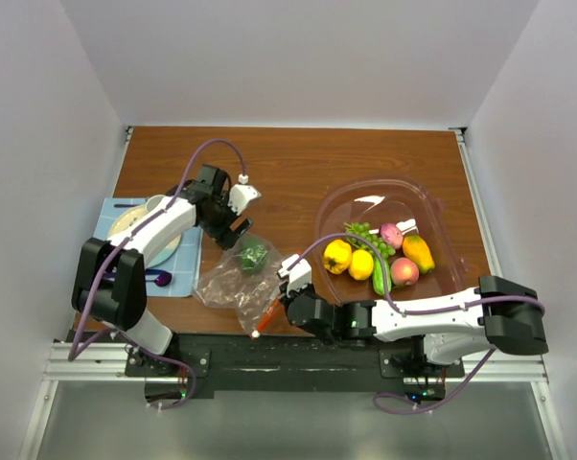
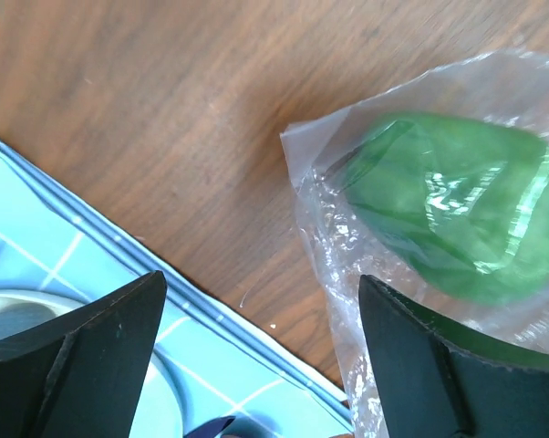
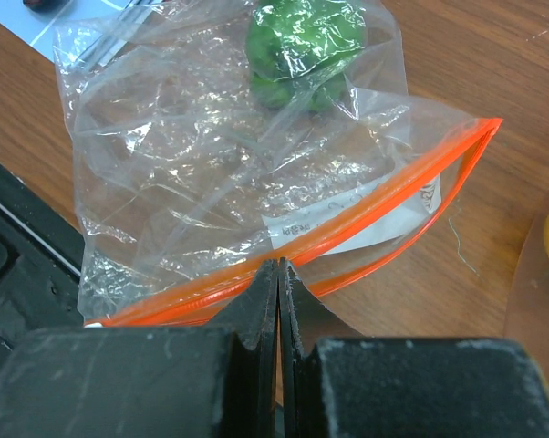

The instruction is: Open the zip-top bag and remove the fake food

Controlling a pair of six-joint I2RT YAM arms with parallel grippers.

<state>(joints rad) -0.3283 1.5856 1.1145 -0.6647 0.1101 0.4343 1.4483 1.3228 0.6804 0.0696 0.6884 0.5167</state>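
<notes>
Right claw [image 3: 281, 274] shut, seemingly pinching the bag [image 3: 211, 182] at its edge, left claw [image 2: 261, 306] wide open and empty: that thin pinch may slip, trapping the pepper [image 3: 304, 41] ahead.

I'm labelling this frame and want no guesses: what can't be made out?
- Left wrist view: green fake food, blurred by the zip-top bag and cut by the right edge.
- Top view: purple item and plate, mostly under the left arm.
- Right wrist view: the bag's label, print too small.
</notes>
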